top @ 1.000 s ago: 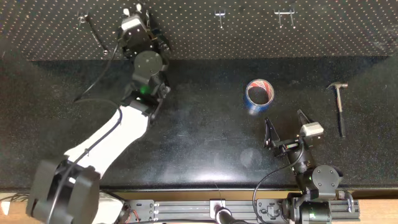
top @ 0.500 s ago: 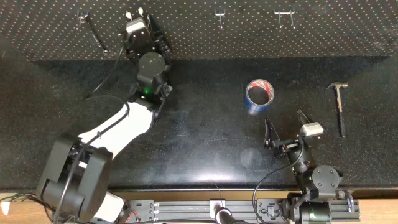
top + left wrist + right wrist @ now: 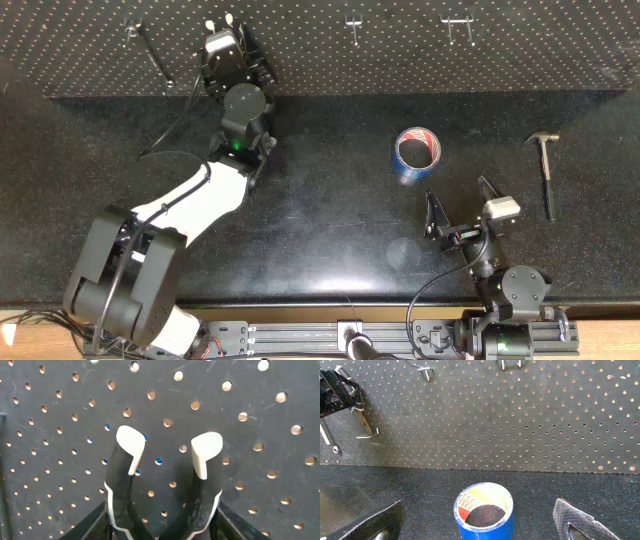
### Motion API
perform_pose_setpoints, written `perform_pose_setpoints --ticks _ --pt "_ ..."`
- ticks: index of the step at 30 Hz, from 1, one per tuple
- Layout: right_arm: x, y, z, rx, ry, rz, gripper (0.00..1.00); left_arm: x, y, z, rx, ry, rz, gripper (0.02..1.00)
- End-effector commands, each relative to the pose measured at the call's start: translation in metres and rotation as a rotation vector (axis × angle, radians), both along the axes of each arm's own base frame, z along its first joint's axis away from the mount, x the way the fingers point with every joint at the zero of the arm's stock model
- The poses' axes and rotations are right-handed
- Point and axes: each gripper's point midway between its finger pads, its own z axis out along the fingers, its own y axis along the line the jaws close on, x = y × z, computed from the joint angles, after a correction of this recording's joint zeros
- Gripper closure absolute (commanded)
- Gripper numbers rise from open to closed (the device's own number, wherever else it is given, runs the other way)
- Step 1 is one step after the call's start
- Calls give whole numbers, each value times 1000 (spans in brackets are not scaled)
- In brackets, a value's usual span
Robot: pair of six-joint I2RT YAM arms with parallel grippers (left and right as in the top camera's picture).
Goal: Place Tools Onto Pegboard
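A wrench (image 3: 152, 55) hangs on the black pegboard (image 3: 400, 50) at the upper left. My left gripper (image 3: 222, 24) is up against the board just right of the wrench. It holds a tool with two white tips in front of the holes. A blue tape roll (image 3: 418, 150) stands on the dark table, and a hammer (image 3: 546, 172) lies at the far right. My right gripper (image 3: 460, 212) is held open in the air near the front, facing the tape roll (image 3: 484, 510), well short of it.
Two bare metal hooks (image 3: 352, 28) (image 3: 457, 28) stick out of the pegboard's upper right part. The table (image 3: 320, 220) between the arms is bare black matting. In the right wrist view the left gripper (image 3: 340, 390) appears far off at the board.
The left arm's lower links have swung a little, and its gripper has moved slightly down along the pegboard. The right arm, tape roll and hammer have not moved.
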Motion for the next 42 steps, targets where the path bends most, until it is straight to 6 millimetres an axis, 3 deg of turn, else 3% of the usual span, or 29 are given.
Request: perform_pose_setpoints --ticks 1,9,10,11,12,16,18,20,22,24,25,26,27,29,32,34,38,42 --pt "0 0 -1 -3 -2 -1 25 -3 -2 -2 21 34 -15 989" --pt "0 0 -1 -3 -2 -1 25 -3 -9 -8 34 72 -66 989" --pt "0 0 -1 -3 -2 -1 25 -3 -9 -8 34 73 -65 886" --pt "0 0 -1 -3 -2 -1 25 -3 -9 -8 34 73 -65 658" --pt "0 0 -1 -3 -2 -1 27 -3 -9 -8 34 73 -65 354" --pt "0 0 -1 -3 -2 -1 25 -6 -8 -5 39 87 -66 75" --pt "0 0 -1 -3 -2 -1 25 -16 -9 -3 60 153 -104 36" --pt "0 0 -1 -3 -2 -1 25 -42 -11 4 87 263 -179 25" --pt "0 0 -1 -3 -2 -1 27 -102 2 19 108 378 -251 25" --pt "0 0 -1 -3 -2 -1 25 -173 27 27 88 322 -273 25" --pt "0 0 -1 -3 -2 -1 25 -200 40 19 72 263 -270 25" --pt "0 0 -1 -3 -2 -1 25 -219 52 -5 56 228 -265 25" --pt "0 0 -1 -3 -2 -1 25 -225 55 -28 39 221 -291 25" --pt "0 0 -1 -3 -2 -1 25 -226 52 -47 1 151 -375 25" --pt "0 0 -1 -3 -2 -1 25 -228 83 -34 6 -19 -277 25" --pt "0 0 -1 -3 -2 -1 25 -233 100 -38 13 -54 -215 25" --pt "0 0 -1 -3 -2 -1 25 -237 99 -66 -7 50 -223 25" --pt "0 0 -1 -3 -2 -1 25 -237 100 -69 -9 64 -221 25"
